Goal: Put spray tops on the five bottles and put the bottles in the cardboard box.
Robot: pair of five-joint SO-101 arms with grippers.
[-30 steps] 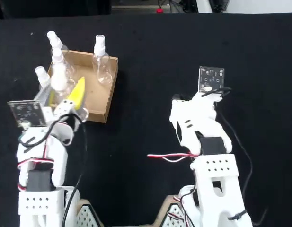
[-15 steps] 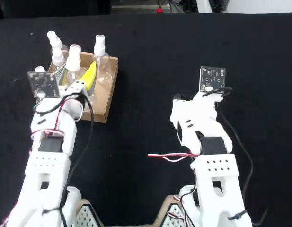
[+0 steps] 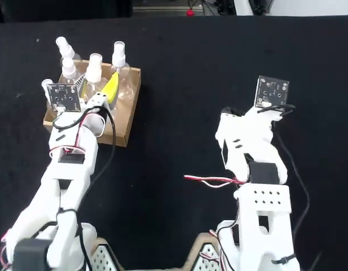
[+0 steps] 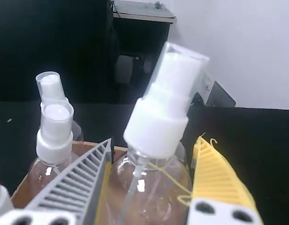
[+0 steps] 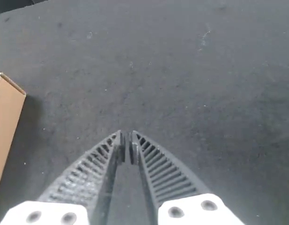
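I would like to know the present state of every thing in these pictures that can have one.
left gripper: shut on the held bottle, over the cardboard box.
held bottle: upright, spray top on.
right gripper: shut, empty, above the table.
cardboard box: open at the top, with bottles standing in it.
other bottles: upright, spray tops on.
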